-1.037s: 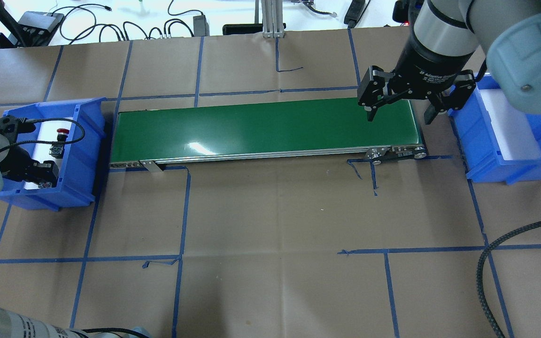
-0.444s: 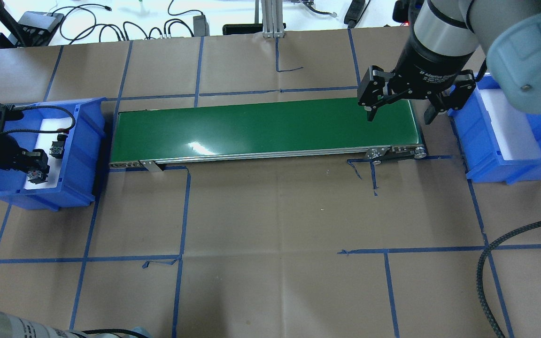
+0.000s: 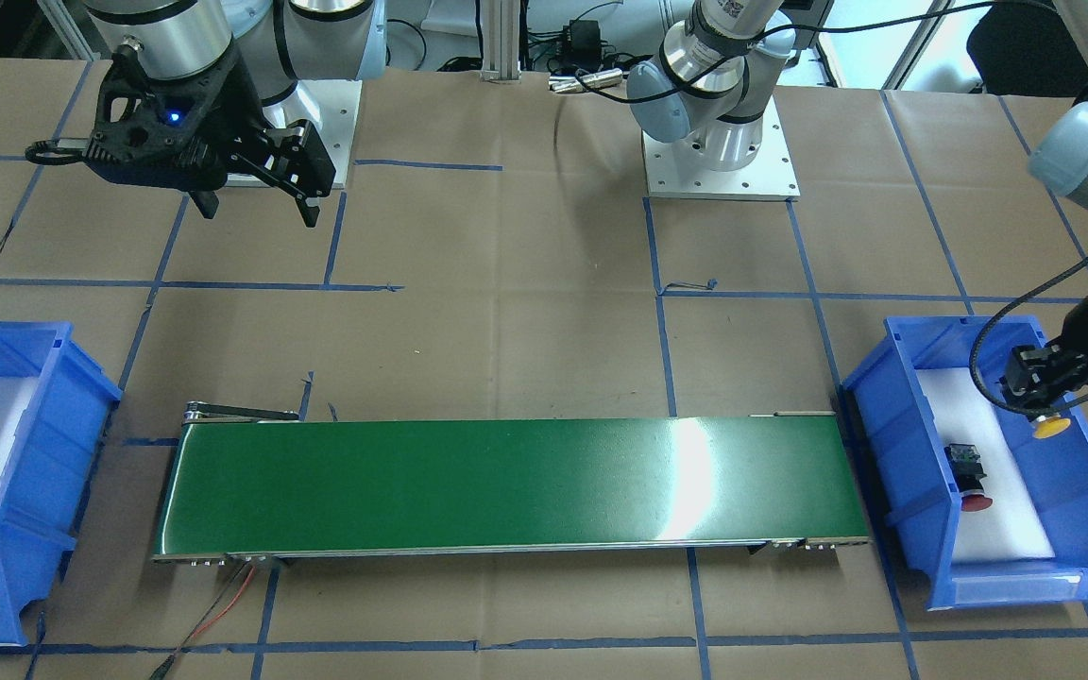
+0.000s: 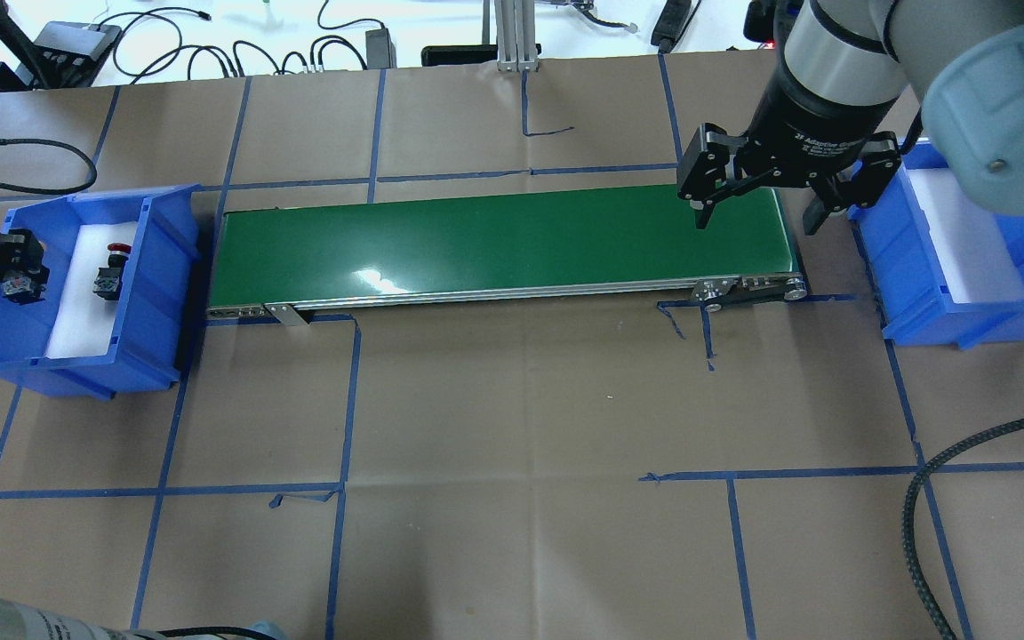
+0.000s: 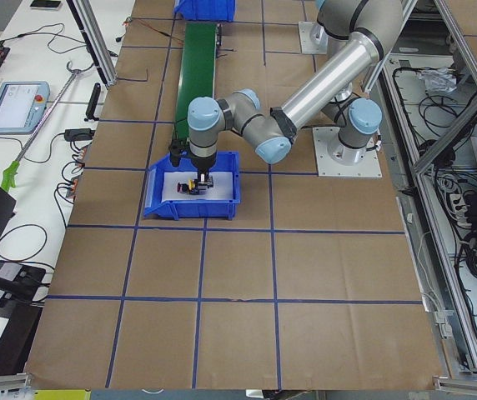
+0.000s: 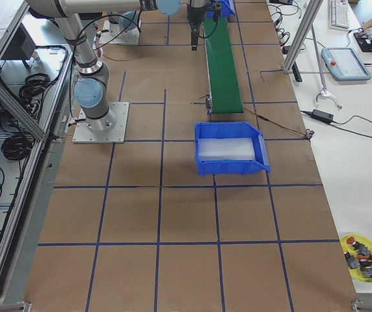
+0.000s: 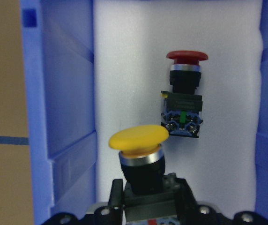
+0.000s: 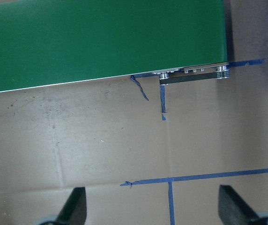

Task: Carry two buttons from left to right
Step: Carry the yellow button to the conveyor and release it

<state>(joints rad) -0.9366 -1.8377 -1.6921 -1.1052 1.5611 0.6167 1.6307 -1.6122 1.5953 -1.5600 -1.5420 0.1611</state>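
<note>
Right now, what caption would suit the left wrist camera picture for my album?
Left end effector holds the yellow button over the blue bin; the red button lies inside.

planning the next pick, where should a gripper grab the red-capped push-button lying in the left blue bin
Take the red-capped push-button by its boxy black body, coming down from above. It lies on its side on the white foam, flat flanks exposed; the round cap may slip.

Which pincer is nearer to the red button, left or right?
Left. The left pincer, holding the yellow button, is over the bin with the red button; the right pincer hangs open at the other end of the belt.
</note>
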